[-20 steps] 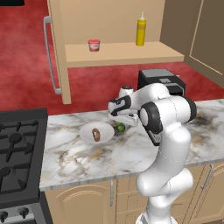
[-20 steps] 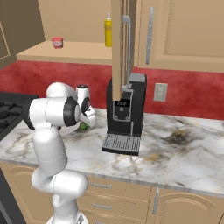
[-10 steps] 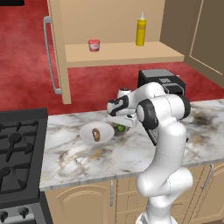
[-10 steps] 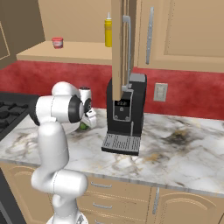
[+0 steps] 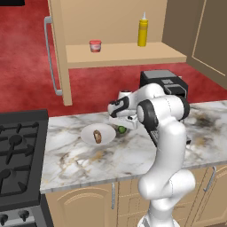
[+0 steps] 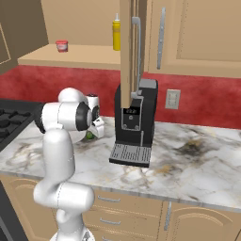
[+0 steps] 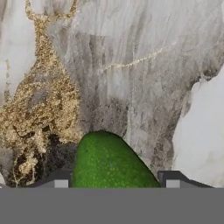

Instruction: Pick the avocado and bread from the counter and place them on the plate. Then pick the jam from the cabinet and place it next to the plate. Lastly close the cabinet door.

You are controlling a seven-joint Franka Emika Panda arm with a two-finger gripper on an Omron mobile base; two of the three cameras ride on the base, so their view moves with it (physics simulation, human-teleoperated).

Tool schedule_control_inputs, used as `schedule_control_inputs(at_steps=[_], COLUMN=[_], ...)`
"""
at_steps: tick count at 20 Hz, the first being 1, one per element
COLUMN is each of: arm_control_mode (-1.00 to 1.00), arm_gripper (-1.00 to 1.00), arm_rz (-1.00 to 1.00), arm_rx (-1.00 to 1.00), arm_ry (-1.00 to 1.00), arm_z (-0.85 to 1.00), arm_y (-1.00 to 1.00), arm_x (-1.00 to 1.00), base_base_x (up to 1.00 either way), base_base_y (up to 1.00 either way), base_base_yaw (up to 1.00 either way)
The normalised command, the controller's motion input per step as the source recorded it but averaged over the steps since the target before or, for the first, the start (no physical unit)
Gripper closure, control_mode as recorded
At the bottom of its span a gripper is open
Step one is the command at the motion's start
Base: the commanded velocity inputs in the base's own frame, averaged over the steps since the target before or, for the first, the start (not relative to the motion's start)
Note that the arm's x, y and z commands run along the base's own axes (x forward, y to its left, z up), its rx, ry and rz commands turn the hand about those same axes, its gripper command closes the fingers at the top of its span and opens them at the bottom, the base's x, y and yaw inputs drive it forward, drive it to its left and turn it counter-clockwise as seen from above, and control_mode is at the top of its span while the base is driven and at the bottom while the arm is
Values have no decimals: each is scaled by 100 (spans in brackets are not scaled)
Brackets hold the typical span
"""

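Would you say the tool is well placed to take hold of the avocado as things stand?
Probably yes. In the hand view the avocado lies on the counter between the two fingertips, with nothing lying across it. From the left base view, the plate with the bread sits just beside it.

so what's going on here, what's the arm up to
The white arm is bent low over the marble counter, with its claw straddling the green avocado, which sits on the counter just beside the white plate. The fingers stand on either side of the avocado; a firm grip isn't clear yet. The bread already lies on the plate. Up in the open cabinet, the red jam jar and a yellow squeeze bottle stand on the shelf, and the cabinet door is swung open.
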Motion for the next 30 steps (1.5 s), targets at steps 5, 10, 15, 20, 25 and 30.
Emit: schedule_control_inputs(at_steps=[5,10,15,20,25,30], arm_control_mode=[-100,-100,-100,-100,-100,-100], arm_gripper=[100,100,100,100,100,100], arm_rz=[-4,-5,-3,-3,-2,-5], arm_rx=[0,0,3,7,2,-2], arm_ry=[-10,-13,-3,0,3,1], arm_z=[46,70,41,25,12,-1], arm_y=[0,0,9,36,47,48], arm_x=[-19,-33,-48,-56,-15,18], base_base_x=[0,0,0,0,0,0], base_base_y=[0,0,0,0,0,0], base_base_yaw=[0,0,0,0,0,0])
